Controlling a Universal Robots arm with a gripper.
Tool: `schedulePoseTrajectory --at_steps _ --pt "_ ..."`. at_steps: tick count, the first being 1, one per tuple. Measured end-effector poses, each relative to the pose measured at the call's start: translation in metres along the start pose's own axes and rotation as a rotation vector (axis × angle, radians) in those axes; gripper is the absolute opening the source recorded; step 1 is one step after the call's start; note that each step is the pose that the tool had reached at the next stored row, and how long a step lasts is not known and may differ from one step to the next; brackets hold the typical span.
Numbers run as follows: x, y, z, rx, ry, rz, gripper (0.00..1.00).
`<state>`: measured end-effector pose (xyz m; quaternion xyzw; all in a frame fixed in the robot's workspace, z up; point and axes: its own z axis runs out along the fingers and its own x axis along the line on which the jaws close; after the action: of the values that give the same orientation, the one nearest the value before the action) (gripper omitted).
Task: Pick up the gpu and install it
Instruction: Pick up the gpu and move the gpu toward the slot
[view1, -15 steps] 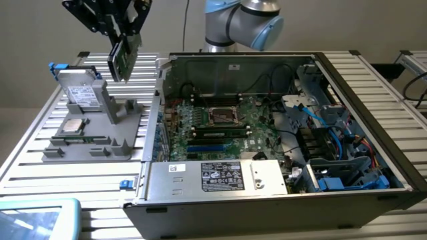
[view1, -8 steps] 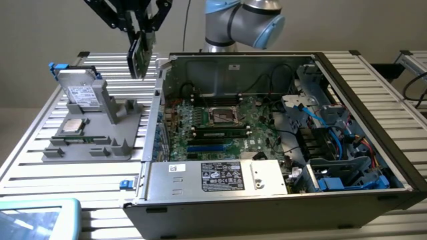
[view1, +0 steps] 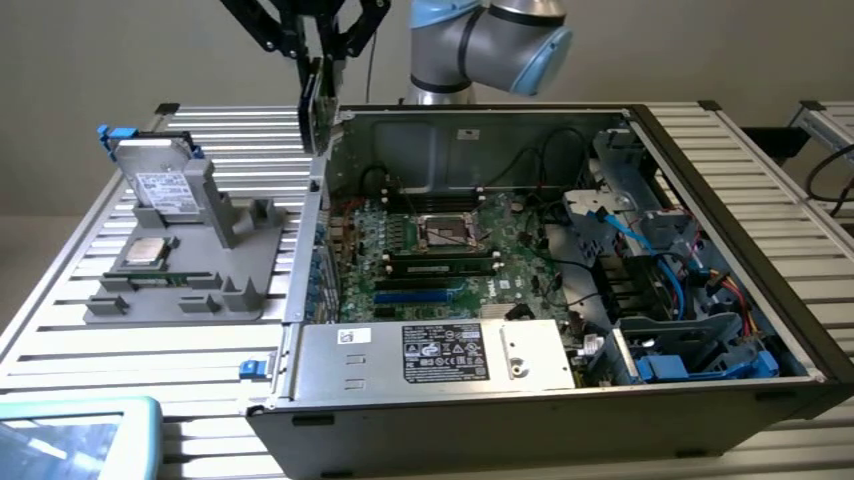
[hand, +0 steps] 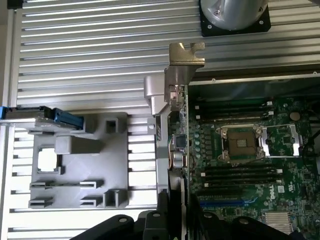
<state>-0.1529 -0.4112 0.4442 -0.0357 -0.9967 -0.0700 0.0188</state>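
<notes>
My gripper (view1: 318, 68) hangs above the back left corner of the open computer case (view1: 747, 250), shut on the gpu (view1: 315, 120). The card is held edge-on and upright, its lower end level with the case's rear wall. In the wrist view the gpu (hand: 176, 142) runs as a thin strip from the gripper (hand: 175, 212) out to its silver bracket (hand: 186, 56). It lies over the case's side edge, beside the motherboard (hand: 250, 170). A blue expansion slot (view1: 420, 296) sits on the board near the power supply.
A grey parts holder (view1: 200, 290) stands on the slatted table at the exterior view's left, carrying a silver hard drive (view1: 163, 190) and a processor (view1: 144, 250). The power supply (view1: 434, 352), drive bays and cables (view1: 667, 300) crowd the case's front and right.
</notes>
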Motion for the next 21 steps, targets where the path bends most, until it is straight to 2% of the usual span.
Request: schedulePoseTrajectory --at_steps 21 --pt "-0.095 0.0070 -0.0032 0.0000 0.0006 -0.003 0.27"
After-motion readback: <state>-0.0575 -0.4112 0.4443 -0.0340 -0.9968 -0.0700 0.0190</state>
